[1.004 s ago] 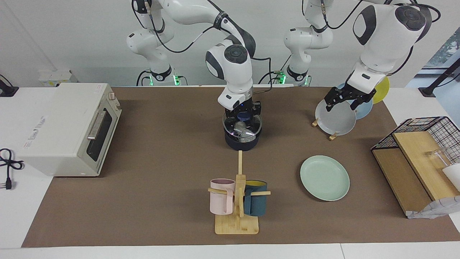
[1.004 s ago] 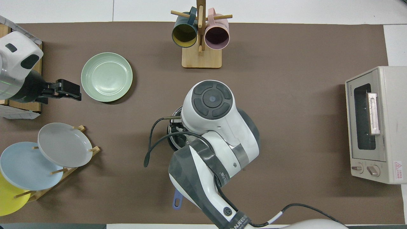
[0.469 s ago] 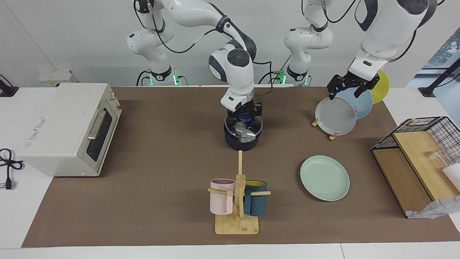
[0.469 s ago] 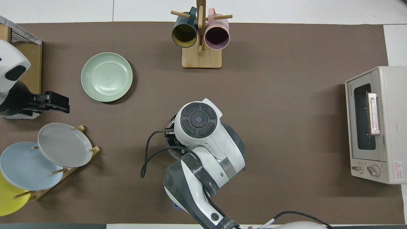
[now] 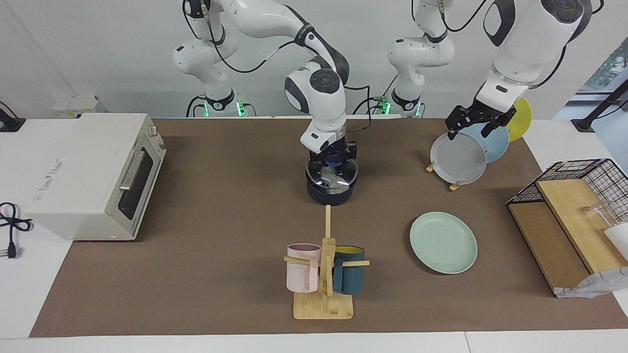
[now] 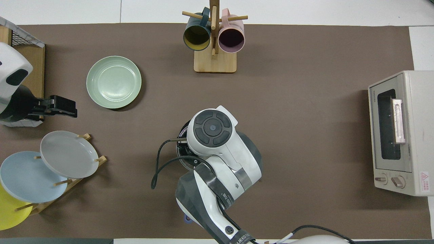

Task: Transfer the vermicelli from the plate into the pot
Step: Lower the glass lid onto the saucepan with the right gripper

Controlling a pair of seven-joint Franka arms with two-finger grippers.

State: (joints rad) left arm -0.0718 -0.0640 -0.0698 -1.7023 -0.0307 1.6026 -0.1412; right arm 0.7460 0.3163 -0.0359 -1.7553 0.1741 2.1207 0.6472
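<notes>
Writing: none legible on the toaster oven (image 6: 400, 132).
Right claw (image 5: 332, 158): clenched on the glass lid (image 5: 331, 176) atop the pot (image 5: 329, 192), mid-desk.
Left claw (image 5: 475, 126): released, over the grey plate (image 5: 457, 159).
Plate (image 5: 443, 242): bare, toward the left arm's end.

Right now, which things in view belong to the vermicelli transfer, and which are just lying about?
Job:
- plate, empty
- pot, glass lid on it
- right gripper, shut on the lid's knob
- left gripper, open, over the plate rack

Lying about:
- toaster oven
- mug tree
- wire basket
</notes>
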